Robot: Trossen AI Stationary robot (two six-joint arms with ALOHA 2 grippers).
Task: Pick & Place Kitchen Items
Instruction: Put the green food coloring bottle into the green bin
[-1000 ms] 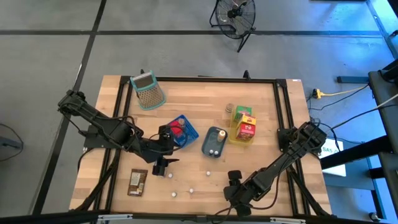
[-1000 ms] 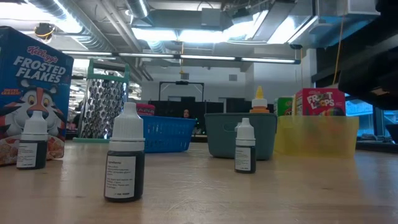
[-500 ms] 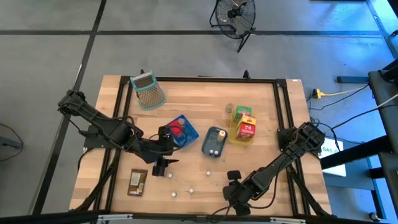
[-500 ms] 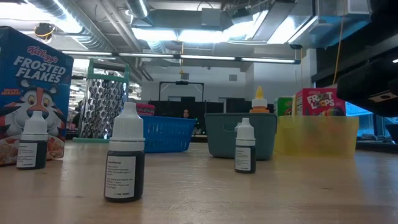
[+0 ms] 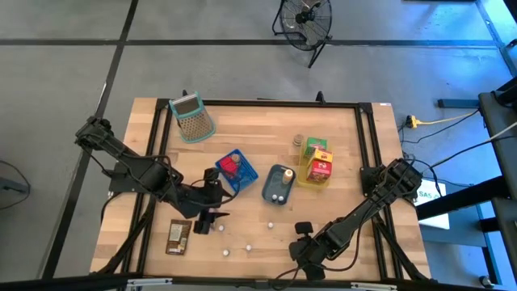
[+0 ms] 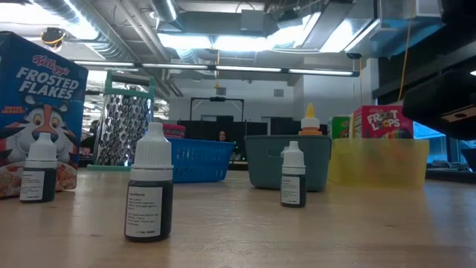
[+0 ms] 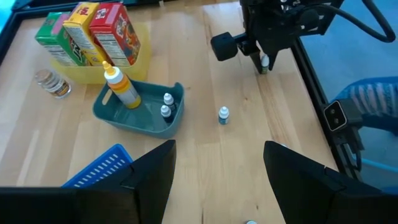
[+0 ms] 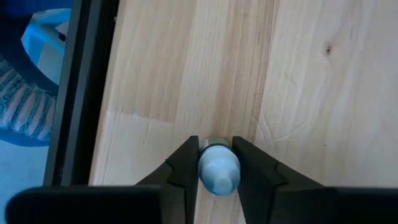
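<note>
Standing on the table's near edge, a small bottle (image 8: 218, 169) is grasped between the fingers of the right gripper (image 8: 217, 167), its white cap seen from above. The left gripper (image 7: 217, 171) is held with fingers spread and empty over the table's middle, beside the blue basket (image 5: 242, 174). Two small bottles (image 7: 166, 106) and a yellow one (image 7: 122, 89) are contained in the teal tray (image 7: 118, 116); cereal boxes (image 7: 93, 32) are stood in the yellow tray (image 7: 143, 57). Several bottles are left loose on the wood.

two bottles (image 7: 166, 106) in tray (image 7: 118, 117), boxes (image 7: 93, 34) behind it
</note>
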